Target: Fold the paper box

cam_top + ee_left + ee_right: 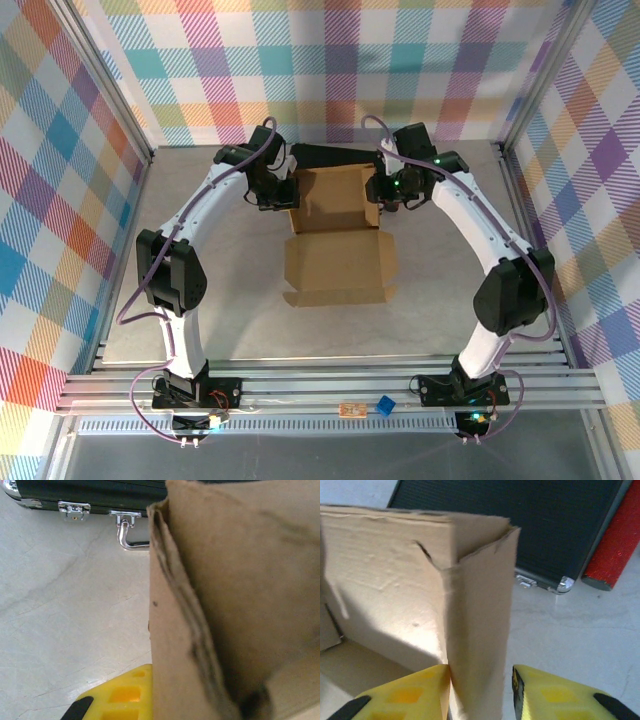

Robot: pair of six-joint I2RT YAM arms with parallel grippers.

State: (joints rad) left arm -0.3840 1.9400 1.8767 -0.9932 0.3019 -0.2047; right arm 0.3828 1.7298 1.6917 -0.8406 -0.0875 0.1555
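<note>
paper box (338, 240), walls half up: my right hand (482, 682) apart astride one wall, left hand (283, 195) clamped on another; risk: uneven squeeze buckles it.

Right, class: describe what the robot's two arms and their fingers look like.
The left arm and right arm have white curved links, black joints and purple cables. The fingers are yellow with black patches. Green lights glow near the right wrist.

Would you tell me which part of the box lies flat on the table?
The near panel lies spread flat with its small flaps; the far part has upright walls.
</note>
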